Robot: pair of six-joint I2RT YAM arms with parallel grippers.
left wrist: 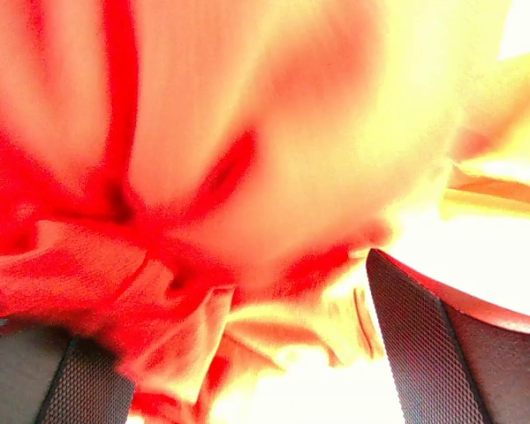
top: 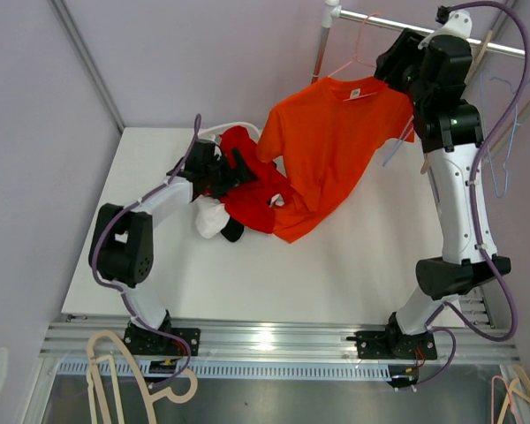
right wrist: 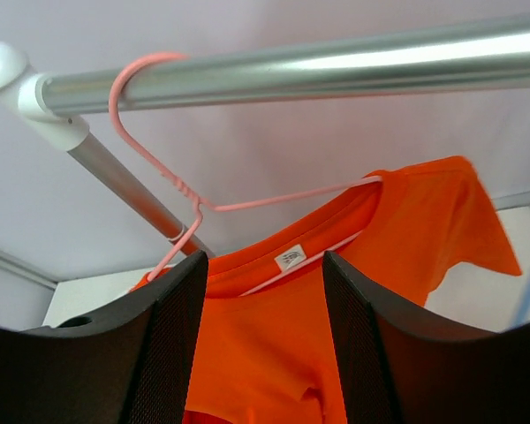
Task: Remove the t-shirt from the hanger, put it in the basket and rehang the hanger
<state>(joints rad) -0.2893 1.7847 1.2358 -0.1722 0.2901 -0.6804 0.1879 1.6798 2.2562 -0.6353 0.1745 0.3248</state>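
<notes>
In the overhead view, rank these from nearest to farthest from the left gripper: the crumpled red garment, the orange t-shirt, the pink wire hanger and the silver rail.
1. Crumpled red garment: right against the left gripper.
2. Orange t-shirt: farther right, hanging to the table.
3. Pink wire hanger: far right, in the shirt's collar.
4. Silver rail: just beyond, carrying the hanger's hook.

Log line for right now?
t-shirt: on hanger, hooked over rail | right claw: open, empty, near hanger | left claw: open, over red clothes
</notes>
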